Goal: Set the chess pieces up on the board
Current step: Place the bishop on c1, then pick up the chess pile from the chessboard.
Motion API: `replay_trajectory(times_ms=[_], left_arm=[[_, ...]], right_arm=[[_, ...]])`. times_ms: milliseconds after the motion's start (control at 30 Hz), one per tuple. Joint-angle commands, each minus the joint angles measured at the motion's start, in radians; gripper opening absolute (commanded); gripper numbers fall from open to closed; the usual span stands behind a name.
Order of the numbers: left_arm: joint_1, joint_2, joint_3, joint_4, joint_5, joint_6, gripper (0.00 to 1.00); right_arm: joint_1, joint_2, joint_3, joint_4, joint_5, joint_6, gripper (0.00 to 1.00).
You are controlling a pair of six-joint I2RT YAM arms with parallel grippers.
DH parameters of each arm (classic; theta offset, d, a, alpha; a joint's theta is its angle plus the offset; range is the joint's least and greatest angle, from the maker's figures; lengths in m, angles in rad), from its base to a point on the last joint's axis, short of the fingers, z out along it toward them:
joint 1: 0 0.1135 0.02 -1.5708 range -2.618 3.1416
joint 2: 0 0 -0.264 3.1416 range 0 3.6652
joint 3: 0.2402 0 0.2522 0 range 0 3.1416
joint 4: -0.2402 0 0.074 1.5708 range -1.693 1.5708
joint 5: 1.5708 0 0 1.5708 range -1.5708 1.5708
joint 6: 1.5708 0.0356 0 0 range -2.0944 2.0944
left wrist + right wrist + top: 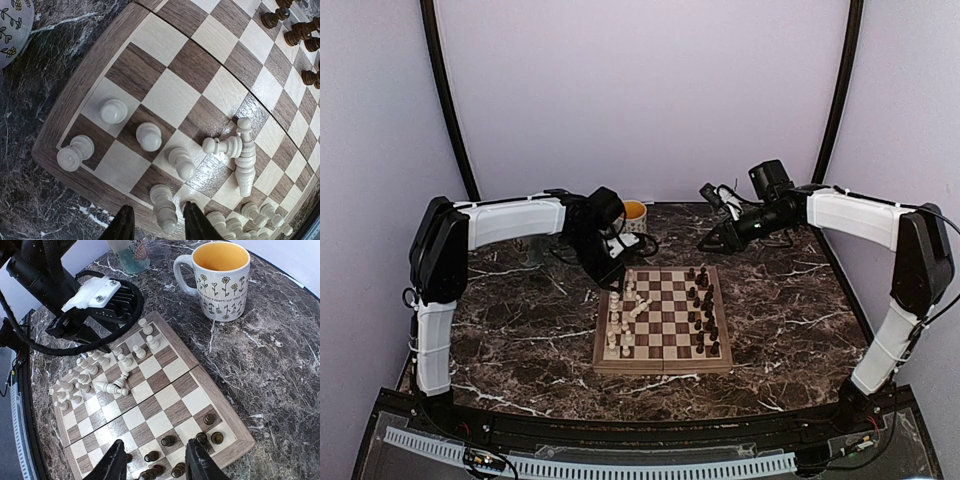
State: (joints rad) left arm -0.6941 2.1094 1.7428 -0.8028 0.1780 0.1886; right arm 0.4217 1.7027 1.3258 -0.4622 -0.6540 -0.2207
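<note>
Left gripper hovers low over the white end of the board, jaws apart on either side of an upright white pawn and, as far as the wrist view shows, not pinching it. Just beyond, two toppled white pieces lie against each other (a tall one and a pawn). Right gripper hangs with jaws spread and nothing between them, above the dark pieces at the opposite edge. The board sits mid-way on the marble table, with a flowered mug near its far left corner.
</note>
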Motion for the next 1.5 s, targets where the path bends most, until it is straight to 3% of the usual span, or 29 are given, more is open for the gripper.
replay_trajectory(times_ms=[0,233,433,800,1267,1467], left_arm=[[-0.003,-0.081,0.015,-0.021,-0.022,0.022,0.38],[-0.003,-0.204,-0.075,0.103,-0.099,0.039,0.41],[-0.002,-0.391,-0.319,0.368,-0.046,0.024,0.42],[-0.002,-0.722,-0.714,0.705,0.083,-0.024,0.43],[-0.002,-0.733,-0.766,0.758,0.108,-0.013,0.44],[0.0,-0.727,-0.769,0.766,0.103,-0.007,0.44]], right_arm=[[0.002,0.012,0.038,-0.034,-0.029,-0.078,0.4],[0.079,0.074,0.112,-0.171,0.001,-0.295,0.35],[0.209,0.186,0.177,-0.223,0.117,-0.411,0.31],[0.325,0.399,0.321,-0.234,0.271,-0.464,0.35],[0.352,0.496,0.404,-0.297,0.251,-0.535,0.39],[0.356,0.511,0.406,-0.338,0.239,-0.583,0.32]])
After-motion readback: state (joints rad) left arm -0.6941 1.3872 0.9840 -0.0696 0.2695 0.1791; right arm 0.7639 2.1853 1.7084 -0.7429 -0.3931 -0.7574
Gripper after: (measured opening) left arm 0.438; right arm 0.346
